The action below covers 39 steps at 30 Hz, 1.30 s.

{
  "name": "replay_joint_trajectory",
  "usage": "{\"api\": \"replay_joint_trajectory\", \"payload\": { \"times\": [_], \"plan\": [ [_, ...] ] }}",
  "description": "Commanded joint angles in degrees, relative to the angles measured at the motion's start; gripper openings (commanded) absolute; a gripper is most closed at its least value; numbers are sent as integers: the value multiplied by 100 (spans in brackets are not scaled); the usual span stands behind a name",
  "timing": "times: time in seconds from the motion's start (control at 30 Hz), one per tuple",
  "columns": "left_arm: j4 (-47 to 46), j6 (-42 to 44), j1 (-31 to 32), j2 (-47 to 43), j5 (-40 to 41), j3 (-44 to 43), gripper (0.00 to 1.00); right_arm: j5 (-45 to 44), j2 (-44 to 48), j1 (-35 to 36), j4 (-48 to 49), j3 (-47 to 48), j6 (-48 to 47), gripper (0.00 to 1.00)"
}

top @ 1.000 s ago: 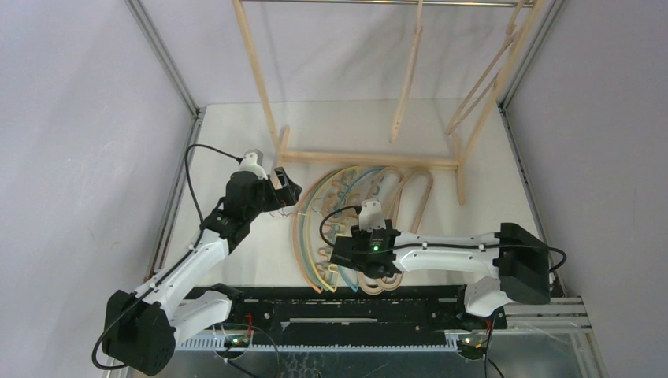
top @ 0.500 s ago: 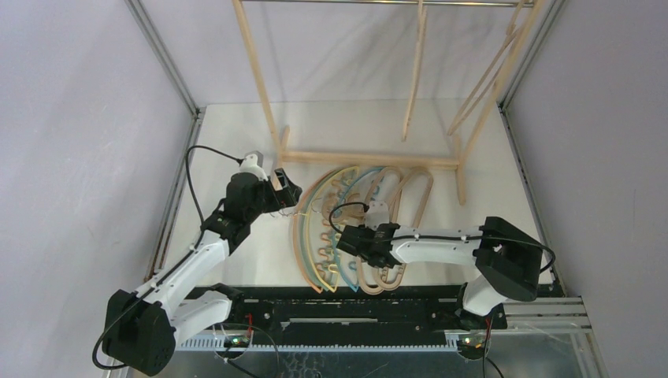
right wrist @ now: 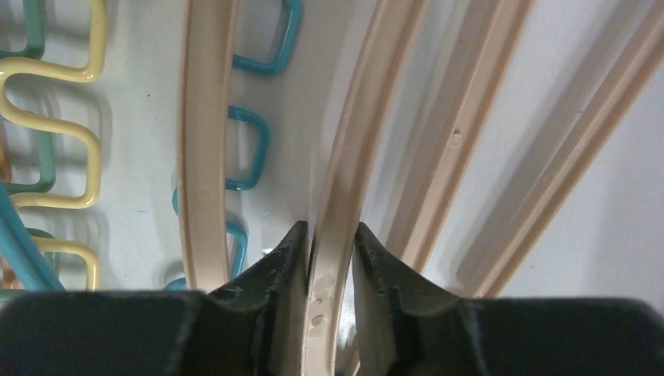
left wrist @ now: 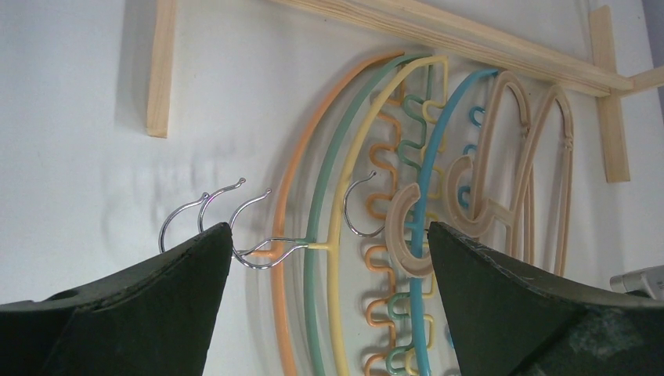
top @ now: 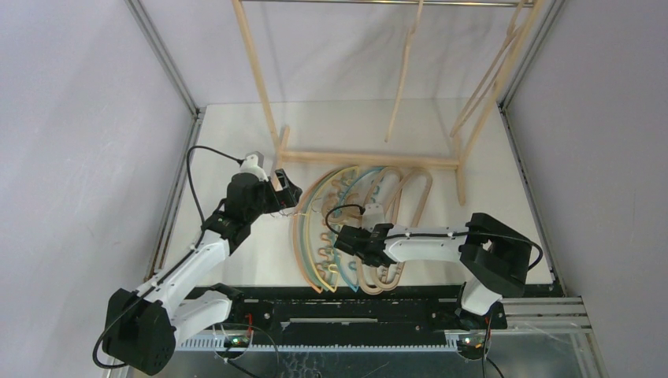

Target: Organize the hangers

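Note:
A pile of hangers lies flat on the table: thin orange (top: pixel 298 228), green, yellow and teal arches with metal hooks, and pale wooden loops (top: pixel 422 189). My left gripper (top: pixel 287 193) is open and empty above the hooks (left wrist: pixel 205 207); in its wrist view it (left wrist: pixel 329 231) straddles the orange (left wrist: pixel 290 180), green (left wrist: pixel 329 157) and yellow (left wrist: pixel 356 157) arches. My right gripper (top: pixel 352 240) is down in the pile. In its wrist view it (right wrist: pixel 329 231) is shut on a pale wooden hanger (right wrist: pixel 348 172), beside teal loops (right wrist: pixel 250 149).
The wooden A-frame rack stands behind the pile, its base bar (top: pixel 370 159) just beyond the hangers. A pale wooden hanger (top: pixel 402 79) hangs from the metal bar, and more (top: pixel 488 79) hang at its right end. Metal posts edge the table on both sides.
My right arm has folded in and its gripper has moved down into the pile. The pale hanger on the rack bar swings. My left arm has barely moved.

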<state>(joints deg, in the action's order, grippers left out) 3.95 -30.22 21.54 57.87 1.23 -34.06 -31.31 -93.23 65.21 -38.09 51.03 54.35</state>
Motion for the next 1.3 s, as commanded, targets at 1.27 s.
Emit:
{"api": "replay_joint_trajectory", "payload": {
  "times": [1.27],
  "plan": [
    [-178, -142, 34, -421, -22, -10, 100, 308, 920, 103, 141, 3913, -2314, 0]
  ]
}}
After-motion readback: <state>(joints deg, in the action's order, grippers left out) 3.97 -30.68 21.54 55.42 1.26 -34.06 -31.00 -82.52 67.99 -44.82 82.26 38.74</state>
